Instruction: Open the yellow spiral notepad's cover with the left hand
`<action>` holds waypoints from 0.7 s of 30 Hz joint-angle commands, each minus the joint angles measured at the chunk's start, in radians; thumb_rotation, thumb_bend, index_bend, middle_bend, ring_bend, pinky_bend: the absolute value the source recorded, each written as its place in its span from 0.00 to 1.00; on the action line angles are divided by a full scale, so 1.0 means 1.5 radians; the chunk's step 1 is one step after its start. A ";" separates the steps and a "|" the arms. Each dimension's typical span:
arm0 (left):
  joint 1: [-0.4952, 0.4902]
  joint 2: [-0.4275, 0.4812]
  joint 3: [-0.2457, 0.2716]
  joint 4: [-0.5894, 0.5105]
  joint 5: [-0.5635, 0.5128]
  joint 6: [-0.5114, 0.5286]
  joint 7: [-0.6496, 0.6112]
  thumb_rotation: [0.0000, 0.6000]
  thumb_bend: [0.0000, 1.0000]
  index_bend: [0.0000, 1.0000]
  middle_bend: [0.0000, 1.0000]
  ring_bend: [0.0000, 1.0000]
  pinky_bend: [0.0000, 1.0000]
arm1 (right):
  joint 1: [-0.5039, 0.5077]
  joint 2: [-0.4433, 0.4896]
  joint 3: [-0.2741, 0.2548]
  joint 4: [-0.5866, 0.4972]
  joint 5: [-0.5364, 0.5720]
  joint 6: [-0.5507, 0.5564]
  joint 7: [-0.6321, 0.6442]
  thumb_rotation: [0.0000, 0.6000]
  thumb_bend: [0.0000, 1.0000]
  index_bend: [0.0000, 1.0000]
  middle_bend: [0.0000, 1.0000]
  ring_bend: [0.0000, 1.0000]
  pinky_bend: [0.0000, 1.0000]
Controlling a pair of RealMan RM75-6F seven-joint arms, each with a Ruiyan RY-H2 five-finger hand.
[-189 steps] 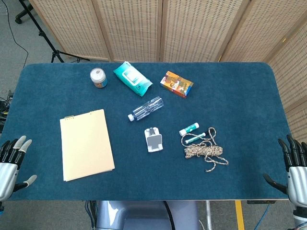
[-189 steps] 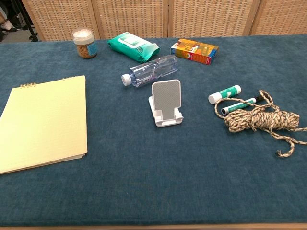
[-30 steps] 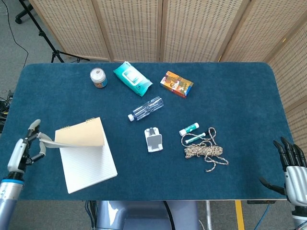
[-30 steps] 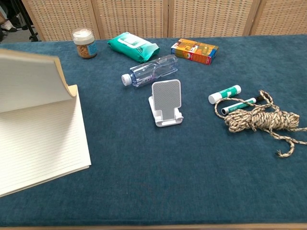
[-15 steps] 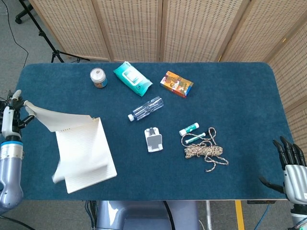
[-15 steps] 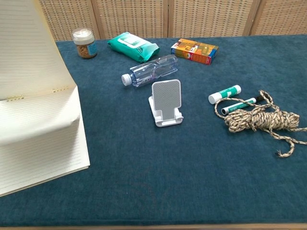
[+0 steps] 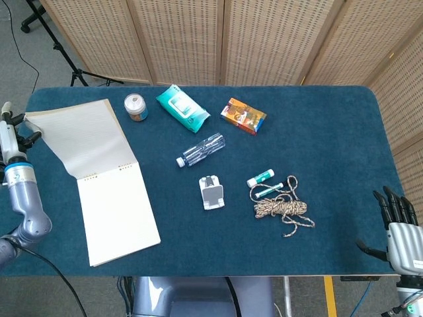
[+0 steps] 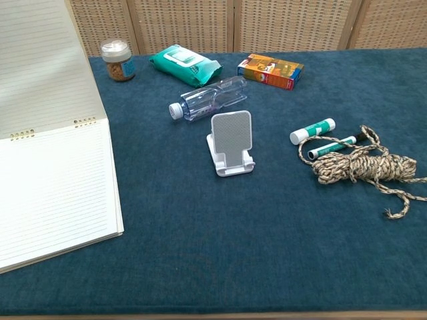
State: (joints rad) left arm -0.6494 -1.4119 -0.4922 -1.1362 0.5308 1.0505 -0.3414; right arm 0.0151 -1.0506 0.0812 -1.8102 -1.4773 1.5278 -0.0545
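The spiral notepad lies open at the table's left. Its cover is folded back past the spiral binding toward the far left corner, and the lined pages face up. My left hand is at the table's left edge and pinches the cover's far corner. The chest view shows the cover turned back and the lined pages, but neither hand. My right hand hangs off the table's near right corner, fingers spread, holding nothing.
A small jar, a teal wipes pack and an orange box line the back. A water bottle and a white phone stand lie mid-table. A glue stick, marker and rope coil sit right.
My left hand has carried the cover up and over, away from me. A page went from curled above the pad to lying flat, with the cover still held back beyond the binding. The right hand stayed put.
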 commanded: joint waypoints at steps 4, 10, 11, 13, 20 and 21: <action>-0.026 -0.052 -0.005 0.093 -0.033 -0.076 0.067 1.00 0.34 0.01 0.00 0.00 0.00 | 0.002 -0.003 -0.001 0.000 0.000 -0.003 -0.005 1.00 0.00 0.00 0.00 0.00 0.00; -0.006 -0.075 -0.019 0.106 0.074 -0.011 -0.025 1.00 0.12 0.00 0.00 0.00 0.00 | 0.002 -0.005 -0.005 -0.001 -0.005 -0.002 -0.011 1.00 0.00 0.00 0.00 0.00 0.00; -0.001 -0.073 -0.019 0.102 0.089 -0.004 -0.035 1.00 0.11 0.00 0.00 0.00 0.00 | 0.002 -0.005 -0.005 -0.002 -0.006 -0.002 -0.011 1.00 0.00 0.00 0.00 0.00 0.00; 0.019 -0.057 -0.015 0.075 0.132 0.025 -0.058 1.00 0.09 0.00 0.00 0.00 0.00 | 0.001 -0.004 -0.006 -0.003 -0.008 -0.001 -0.009 1.00 0.00 0.00 0.00 0.00 0.00; 0.118 0.056 0.043 -0.110 0.263 0.095 -0.066 1.00 0.00 0.00 0.00 0.00 0.00 | -0.003 -0.001 -0.010 -0.006 -0.023 0.009 -0.005 1.00 0.00 0.00 0.00 0.00 0.00; 0.141 0.088 0.064 -0.149 0.288 0.094 -0.063 1.00 0.00 0.00 0.00 0.00 0.00 | -0.003 -0.002 -0.010 -0.005 -0.027 0.013 -0.002 1.00 0.00 0.00 0.00 0.00 0.00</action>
State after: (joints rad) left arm -0.5366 -1.3992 -0.4707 -1.2038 0.8461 1.1469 -0.4297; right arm 0.0117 -1.0531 0.0664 -1.8184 -1.5143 1.5435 -0.0607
